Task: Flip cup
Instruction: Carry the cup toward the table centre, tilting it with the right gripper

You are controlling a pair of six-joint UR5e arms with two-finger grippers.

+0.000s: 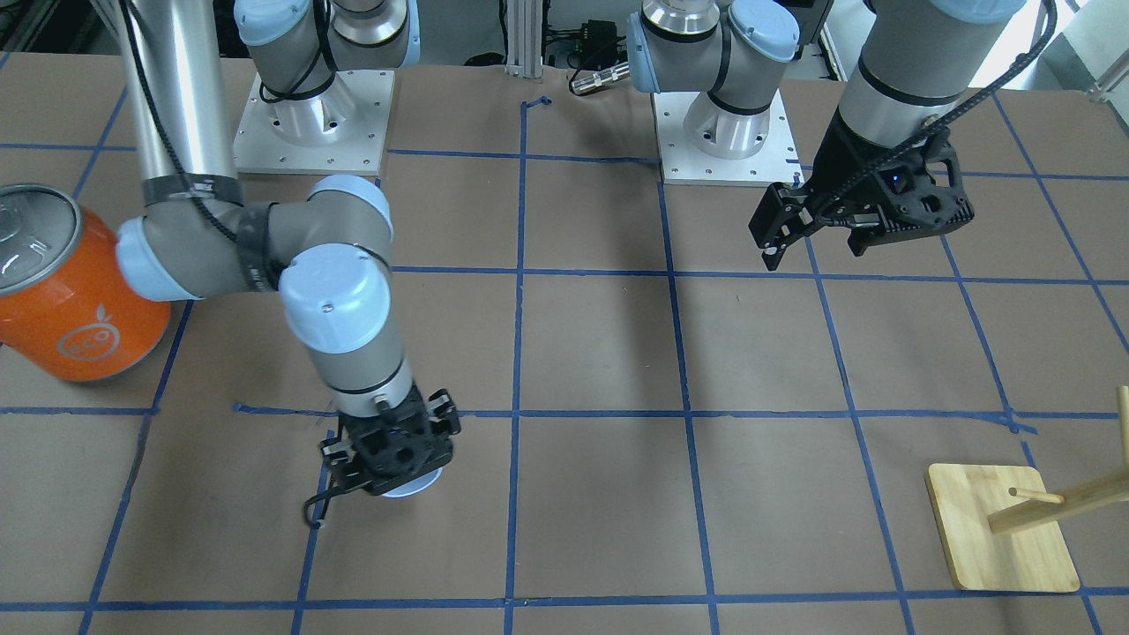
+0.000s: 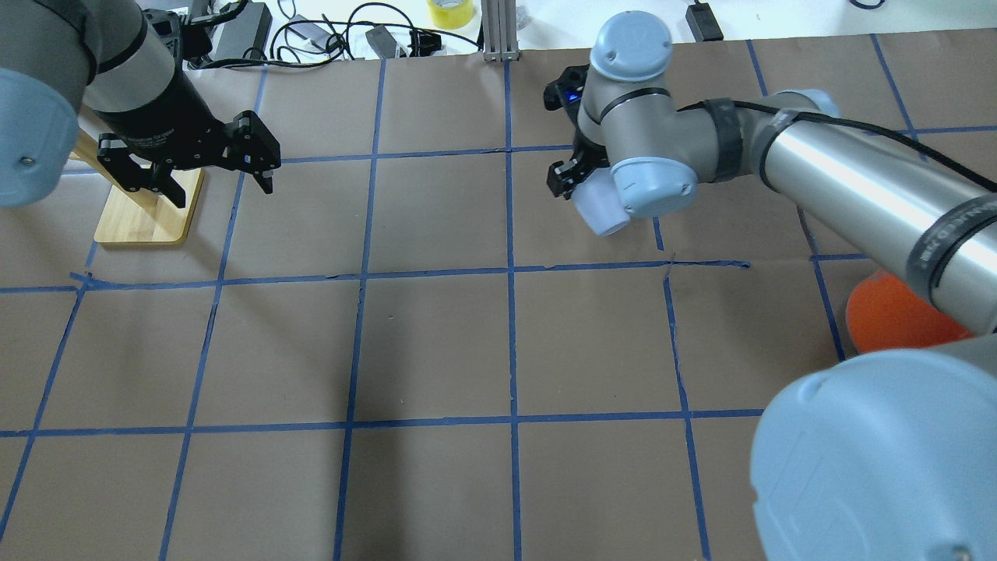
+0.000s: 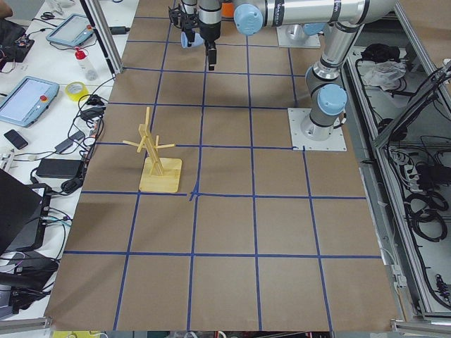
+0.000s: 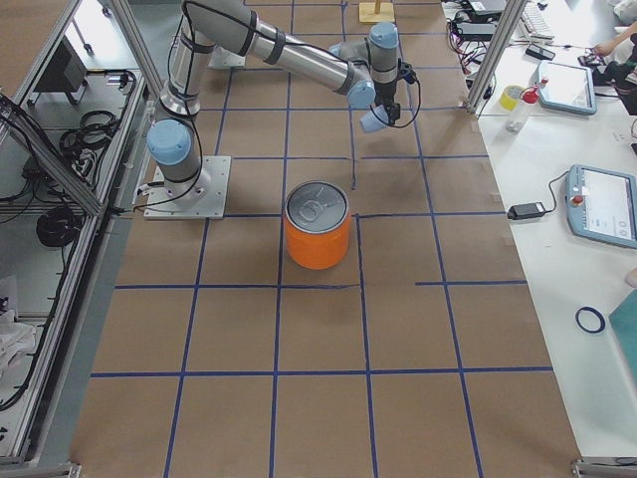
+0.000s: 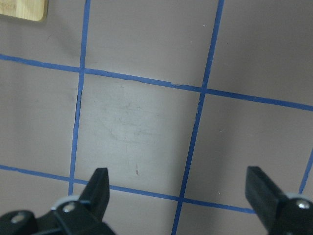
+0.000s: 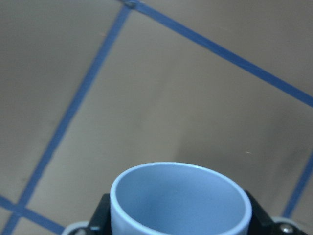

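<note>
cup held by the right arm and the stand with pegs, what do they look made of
Cup: probably plastic. It is a smooth, uniform pale lavender-blue with a soft, low sheen and a thin, even moulded rim.
Stand: wood, possibly bamboo. It is pale yellow-tan with faint grain on the flat base and round dowel pegs. The finish looks light or bare.

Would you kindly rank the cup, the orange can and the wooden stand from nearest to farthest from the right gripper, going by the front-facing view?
1. Cup, held in the right gripper itself.
2. Orange can, at that view's left edge.
3. Wooden stand, far across at the view's lower right corner.
</note>
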